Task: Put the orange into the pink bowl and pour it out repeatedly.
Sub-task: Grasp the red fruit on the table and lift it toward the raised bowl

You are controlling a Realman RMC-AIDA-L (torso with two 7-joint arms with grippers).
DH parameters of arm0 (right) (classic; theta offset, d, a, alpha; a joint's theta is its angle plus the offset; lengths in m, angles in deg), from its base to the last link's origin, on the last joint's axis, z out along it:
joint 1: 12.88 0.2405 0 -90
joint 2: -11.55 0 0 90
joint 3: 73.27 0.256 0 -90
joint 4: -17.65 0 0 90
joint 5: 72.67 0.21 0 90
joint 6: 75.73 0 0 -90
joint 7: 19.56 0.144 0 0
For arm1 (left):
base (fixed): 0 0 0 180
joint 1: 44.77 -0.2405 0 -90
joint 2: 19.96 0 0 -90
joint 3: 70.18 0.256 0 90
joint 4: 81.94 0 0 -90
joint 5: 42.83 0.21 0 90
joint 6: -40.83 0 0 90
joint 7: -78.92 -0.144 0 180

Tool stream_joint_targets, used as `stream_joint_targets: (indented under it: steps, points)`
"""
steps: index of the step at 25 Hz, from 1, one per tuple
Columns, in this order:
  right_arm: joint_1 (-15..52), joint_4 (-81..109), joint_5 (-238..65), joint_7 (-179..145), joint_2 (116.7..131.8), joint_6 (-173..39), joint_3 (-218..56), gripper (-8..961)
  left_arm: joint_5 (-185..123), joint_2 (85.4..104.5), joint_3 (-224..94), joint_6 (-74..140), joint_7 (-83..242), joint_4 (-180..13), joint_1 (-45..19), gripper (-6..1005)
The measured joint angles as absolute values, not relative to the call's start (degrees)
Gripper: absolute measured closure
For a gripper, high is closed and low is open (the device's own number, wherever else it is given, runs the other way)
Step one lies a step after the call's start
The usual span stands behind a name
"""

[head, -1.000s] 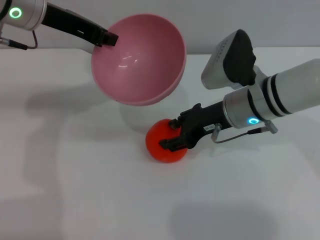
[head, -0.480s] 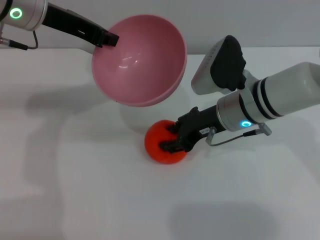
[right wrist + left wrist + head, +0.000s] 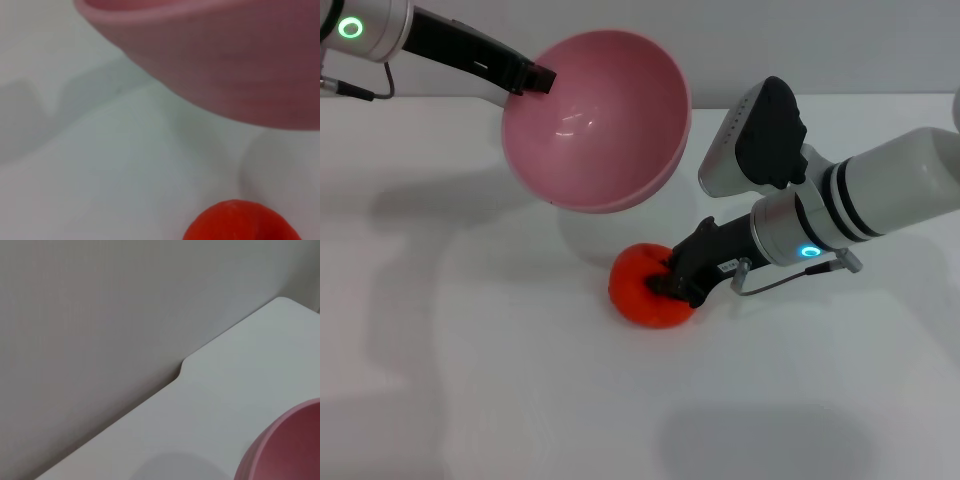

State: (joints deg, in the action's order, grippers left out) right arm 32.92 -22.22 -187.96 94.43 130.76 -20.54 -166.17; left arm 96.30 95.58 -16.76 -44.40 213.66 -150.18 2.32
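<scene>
The pink bowl [image 3: 595, 120] hangs tilted above the table, its opening facing forward and nothing inside. My left gripper [image 3: 542, 76] is shut on its far-left rim. Part of the bowl [image 3: 290, 450] shows in the left wrist view. Below and in front of it, the orange [image 3: 638, 285] rests on the table. My right gripper [image 3: 672, 283] comes from the right and is shut on the orange's right side. In the right wrist view the orange [image 3: 240, 222] sits under the bowl's outer wall [image 3: 225, 65].
The white table [image 3: 470, 380] stretches around the orange. A grey wall stands behind it. The table's back edge has a notch [image 3: 182, 365] in the left wrist view.
My right gripper's fingers went from straddling the orange to shut on it, and the arm moved slightly down. The bowl and left arm stayed in place.
</scene>
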Motion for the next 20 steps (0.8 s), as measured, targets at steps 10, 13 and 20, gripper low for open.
stream_joint_targets:
  steps: [10,13,20]
  points:
    - [27.6,-32.5,-188.3,98.3,130.31,-14.5,-166.1,877,96.3,95.31,-16.7,-44.2,213.7,-150.1,1.9,955]
    - [18.6,-49.8,-192.4,102.9,130.3,-7.7,-165.3,884,96.3,95.21,-16.8,-44.2,213.7,-150.0,1.8,955]
    - [12.7,-63.0,-196.1,106.3,131.02,7.2,-161.0,899,96.4,94.73,-17.1,-43.8,213.8,-149.8,1.1,955]
